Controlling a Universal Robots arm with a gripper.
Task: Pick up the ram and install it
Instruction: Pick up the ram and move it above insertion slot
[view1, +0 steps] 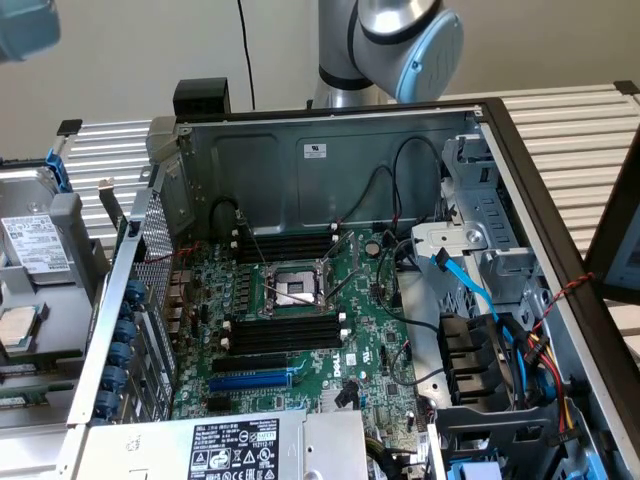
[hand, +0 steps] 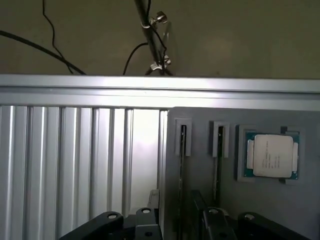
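Seeing end effector (hand: 180, 227) spread wide, gripping nothing. Hovers over grey holder plate (hand: 200, 185) on ridged desk (hand: 75, 165). Looks like ram (hand: 183, 139) edge-up in narrow holder slot, near end effector, with a similar slot alongside and CPU (hand: 271, 156) just beside. Not yet in black slots (view1: 275, 335) on motherboard (view1: 370, 330).

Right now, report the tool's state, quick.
Tool: open, holding nothing.
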